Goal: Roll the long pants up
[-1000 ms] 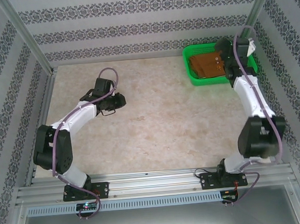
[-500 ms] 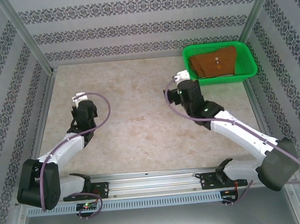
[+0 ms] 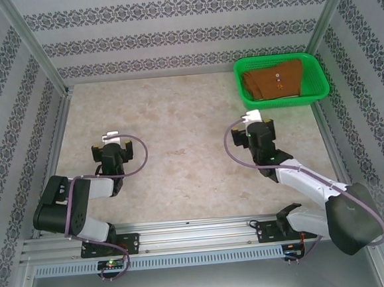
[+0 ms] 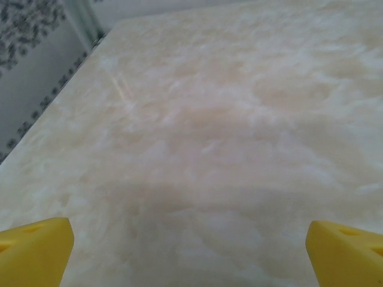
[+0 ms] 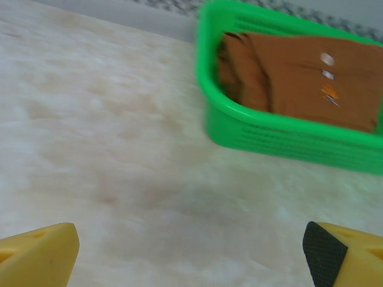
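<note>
The pants [image 3: 277,80] lie folded in the green basket [image 3: 283,100]. They form a rust-brown bundle whose long axis runs left to right along the basket's length, buttons facing up. The right hand [image 5: 191,254] is near-left of the basket, apart from it, with fingers spread wide and empty. The left hand [image 4: 191,254] is far left of the basket over bare worktop [image 3: 178,131], also wide apart and empty.

From my station I see a pale marbled table [image 3: 190,117] with a green basket [image 3: 282,102] standing at its far right corner.
</note>
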Motion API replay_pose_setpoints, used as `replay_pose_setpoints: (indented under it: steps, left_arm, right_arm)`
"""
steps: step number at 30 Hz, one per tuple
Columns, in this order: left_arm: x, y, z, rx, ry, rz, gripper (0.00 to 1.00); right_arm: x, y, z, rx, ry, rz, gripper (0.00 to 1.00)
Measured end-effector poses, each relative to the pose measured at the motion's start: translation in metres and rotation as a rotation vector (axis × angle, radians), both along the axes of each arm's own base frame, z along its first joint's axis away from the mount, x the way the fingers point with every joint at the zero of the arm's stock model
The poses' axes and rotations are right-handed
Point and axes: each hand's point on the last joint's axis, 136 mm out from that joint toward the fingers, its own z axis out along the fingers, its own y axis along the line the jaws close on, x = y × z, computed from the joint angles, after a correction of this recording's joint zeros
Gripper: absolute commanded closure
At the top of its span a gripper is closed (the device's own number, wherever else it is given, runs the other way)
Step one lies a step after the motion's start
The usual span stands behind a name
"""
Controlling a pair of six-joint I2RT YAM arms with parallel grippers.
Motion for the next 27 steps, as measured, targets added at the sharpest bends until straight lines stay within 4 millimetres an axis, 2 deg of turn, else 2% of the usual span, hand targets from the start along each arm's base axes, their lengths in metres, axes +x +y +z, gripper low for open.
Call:
replay_pose_setpoints:
  steps: [4, 6, 9, 11, 13, 14, 15, 16, 18, 19, 21, 22, 23, 25, 27]
  left_arm:
    - [0.020, -0.008, 0.010, -0.018, 0.000, -0.044, 0.00]
    - [0.035, -0.007, 0.016, -0.020, 0.007, -0.038, 0.00]
    - [0.060, -0.005, 0.018, -0.012, 0.062, -0.004, 0.00]
    - [0.081, -0.006, 0.013, -0.002, 0.127, 0.002, 0.00]
    - [0.101, -0.012, 0.004, 0.014, 0.189, -0.006, 0.00]
    - [0.104, -0.014, 0.001, 0.026, 0.200, -0.014, 0.00]
    - [0.098, -0.019, -0.004, 0.039, 0.212, -0.034, 0.00]
    - [0.083, -0.026, -0.009, 0.046, 0.219, -0.067, 0.00]
    - [0.043, -0.029, -0.017, 0.034, 0.213, -0.108, 0.00]
    - [0.022, -0.025, -0.021, 0.014, 0.196, -0.116, 0.00]
    - [0.001, -0.004, -0.030, -0.041, 0.165, -0.083, 0.00]
    - [-0.003, 0.005, -0.036, -0.062, 0.165, -0.064, 0.00]
    - [-0.002, 0.011, -0.040, -0.077, 0.160, -0.057, 0.00]
    - [0.002, 0.006, -0.040, -0.103, 0.143, -0.093, 0.00]
    - [0.008, -0.003, -0.031, -0.123, 0.099, -0.142, 0.00]
  right_arm:
    - [0.000, -0.042, -0.019, 0.028, -0.019, -0.079, 0.05]
    - [0.003, -0.056, -0.029, 0.028, -0.020, -0.108, 0.06]
    - [0.014, -0.062, -0.043, 0.048, -0.036, -0.110, 0.08]
    - [0.023, -0.066, -0.055, 0.065, -0.033, -0.114, 0.11]
    - [0.030, -0.073, -0.070, 0.114, -0.009, -0.107, 0.09]
    - [0.031, -0.078, -0.073, 0.135, -0.015, -0.116, 0.09]
    - [0.032, -0.083, -0.074, 0.155, -0.033, -0.119, 0.09]
    - [0.030, -0.086, -0.076, 0.167, -0.041, -0.118, 0.09]
    - [0.029, -0.079, -0.076, 0.188, -0.042, -0.073, 0.09]
    - [0.030, -0.073, -0.075, 0.200, -0.043, -0.040, 0.08]
    - [0.033, -0.064, -0.071, 0.219, -0.051, 0.008, 0.08]
    - [0.034, -0.061, -0.068, 0.226, -0.057, 0.026, 0.07]
    - [0.035, -0.059, -0.066, 0.231, -0.065, 0.037, 0.02]
    - [0.036, -0.057, -0.064, 0.233, -0.069, 0.048, 0.02]
    - [0.036, -0.057, -0.065, 0.231, -0.069, 0.044, 0.02]
